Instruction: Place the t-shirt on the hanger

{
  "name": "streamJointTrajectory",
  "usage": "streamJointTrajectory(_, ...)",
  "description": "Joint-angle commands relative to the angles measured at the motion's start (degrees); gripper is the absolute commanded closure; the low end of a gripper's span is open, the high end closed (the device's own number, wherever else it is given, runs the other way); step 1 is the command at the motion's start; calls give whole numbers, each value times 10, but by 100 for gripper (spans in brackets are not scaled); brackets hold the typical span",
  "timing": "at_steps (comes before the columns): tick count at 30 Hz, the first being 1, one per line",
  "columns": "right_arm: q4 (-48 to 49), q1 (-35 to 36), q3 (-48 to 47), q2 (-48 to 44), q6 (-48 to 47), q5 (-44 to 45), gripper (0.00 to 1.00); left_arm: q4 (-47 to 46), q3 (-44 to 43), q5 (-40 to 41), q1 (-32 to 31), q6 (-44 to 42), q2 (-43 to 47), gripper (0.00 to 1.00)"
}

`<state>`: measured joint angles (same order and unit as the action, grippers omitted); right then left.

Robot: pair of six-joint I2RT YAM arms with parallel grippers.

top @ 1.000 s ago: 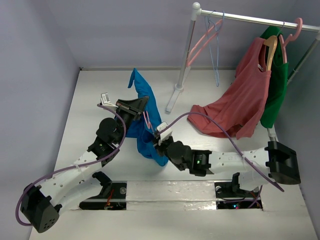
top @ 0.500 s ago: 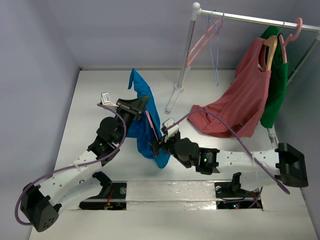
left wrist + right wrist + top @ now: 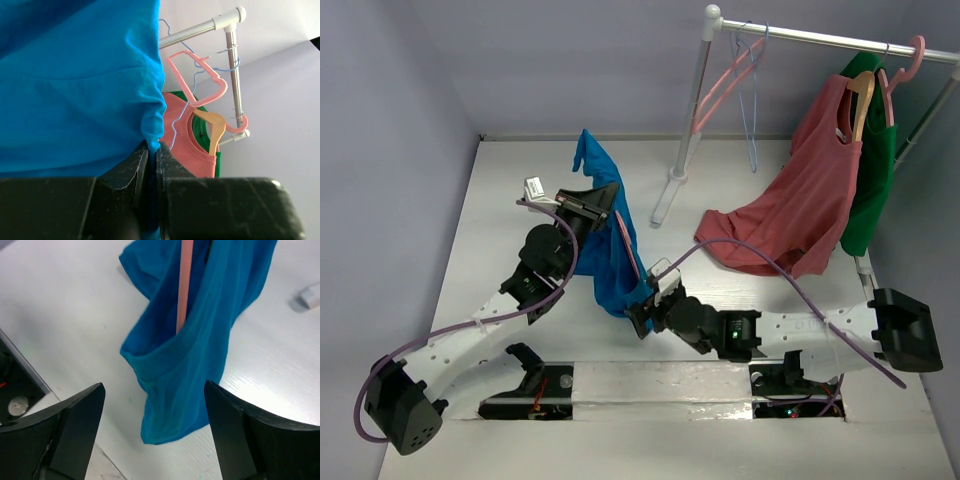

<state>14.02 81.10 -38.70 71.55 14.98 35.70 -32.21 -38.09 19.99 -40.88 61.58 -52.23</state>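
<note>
Blue t-shirt (image 3: 610,255) hangs pinched in your left claw (image 3: 152,150), pink hanger (image 3: 184,285) inside; your right claw (image 3: 154,415) gapes open by its lower end.

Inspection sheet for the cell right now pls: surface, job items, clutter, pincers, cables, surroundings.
Surface: white table, nothing spilled.
Job's things: blue t-shirt hangs bunched from left pincer; pink hanger bar inside it.
Clutter: red sleeveless top trails off wooden hanger onto table; green garment behind.
Pincers: left shut on t-shirt; right pincer open, empty.
Cables: purple cable looped along each arm.
Surroundings: clothes rail, spare pink hanger, pale blue hanger; lavender walls.
</note>
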Motion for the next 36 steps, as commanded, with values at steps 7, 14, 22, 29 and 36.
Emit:
streamJointTrajectory(7, 6, 4, -5, 44, 30, 47, 49, -34, -38, 5, -2, -10, 15, 100)
streamJointTrajectory(14, 20, 4, -41, 68, -30, 100, 67, -32, -30, 2, -2, -6, 20, 100)
streamJointTrajectory(22, 115, -11, -45, 56, -135, 118, 70, -34, -9, -11, -2, 13, 26, 100)
streamJointTrajectory(29, 149, -40, -52, 40, -171, 89, 75, -43, 5, -21, -2, 22, 25, 100)
streamJointTrajectory(36, 166, -46, -67, 43, -179, 63, 81, -55, 11, -28, -2, 28, 20, 100)
